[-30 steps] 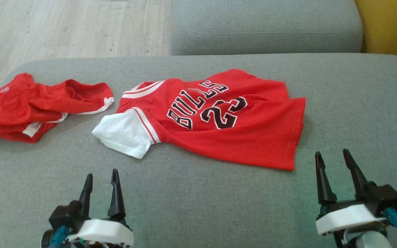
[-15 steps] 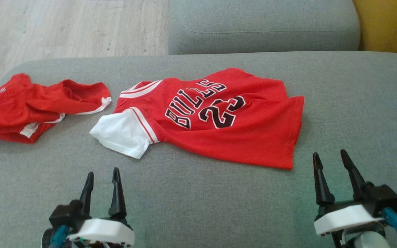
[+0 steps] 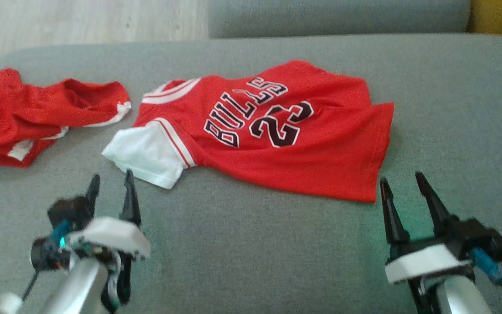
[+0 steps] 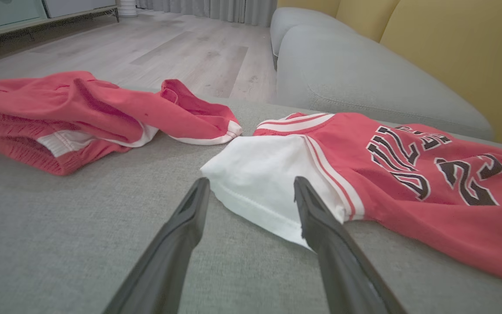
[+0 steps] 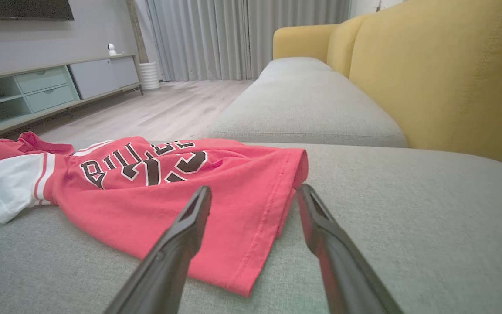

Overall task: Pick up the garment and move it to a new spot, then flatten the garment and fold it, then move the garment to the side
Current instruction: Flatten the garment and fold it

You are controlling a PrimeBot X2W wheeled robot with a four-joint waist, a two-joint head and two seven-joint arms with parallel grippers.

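The garment [image 3: 316, 152] is a red jersey with black lettering and a white sleeve [image 3: 144, 159], lying spread on the grey cushion [image 3: 251, 244]. My left gripper [image 3: 111, 176] is open, its tips just short of the sleeve's near edge. In the left wrist view the left gripper [image 4: 251, 180] frames the sleeve [image 4: 264, 174] of the garment [image 4: 408, 183], apart from it. My right gripper [image 3: 401, 178] is open beside the jersey's lower hem corner. In the right wrist view the right gripper [image 5: 254, 188] points at the hem of the garment [image 5: 155, 200].
A second red piece of clothing, a pair of shorts [image 3: 37, 113], lies crumpled at the cushion's left end, also seen as the shorts [image 4: 59, 113]. Another grey seat cushion [image 3: 334, 17] lies beyond, with a yellow backrest [image 5: 442, 74] to the right and wooden floor [image 3: 81, 22] at the far left.
The head camera has tilted, shifting the whole picture. My left gripper has advanced toward the white sleeve. The right gripper has crept slightly toward the hem. The jersey lies as before.
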